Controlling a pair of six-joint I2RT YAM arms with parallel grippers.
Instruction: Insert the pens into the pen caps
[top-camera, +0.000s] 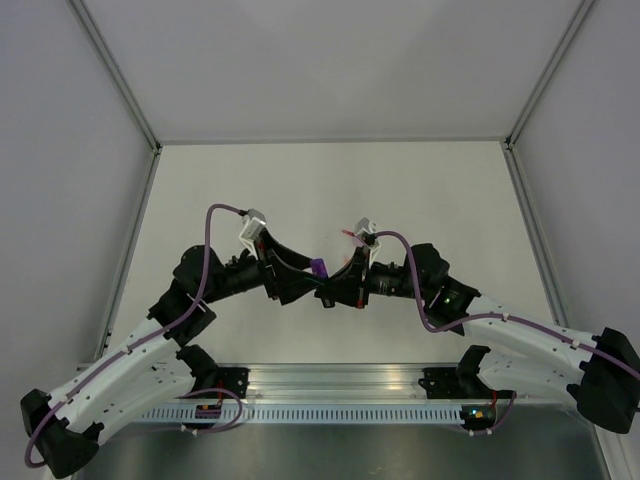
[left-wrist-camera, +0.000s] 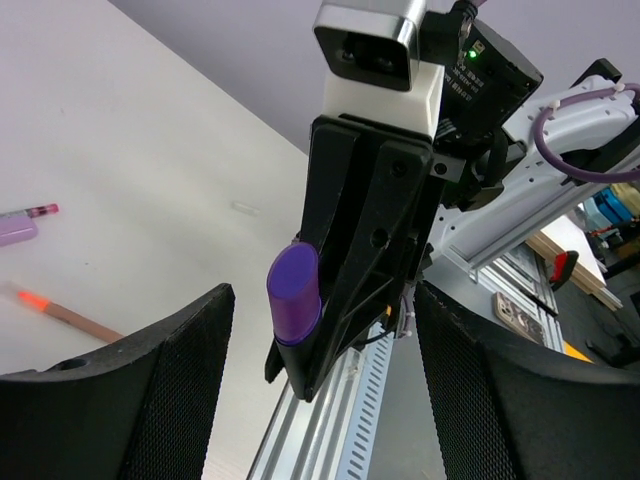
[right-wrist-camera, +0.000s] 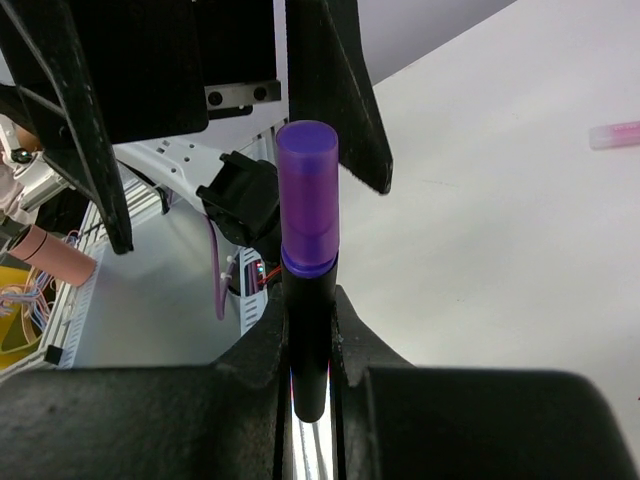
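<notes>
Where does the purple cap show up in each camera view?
Top external: purple cap at picture centre.
Left wrist: cap just left of centre, lower half.
Right wrist: cap centre, upper half, on the black pen.
Shared landmark: right gripper, shut on that pen.

I am working over a white counter (top-camera: 330, 180) — pale grey walls (top-camera: 330, 60) are closing it in on three sides, metal struts (top-camera: 118, 80) are running down the corners, and a slotted aluminium rail (top-camera: 340, 382) is lining the near edge, all under soft, even light.
</notes>
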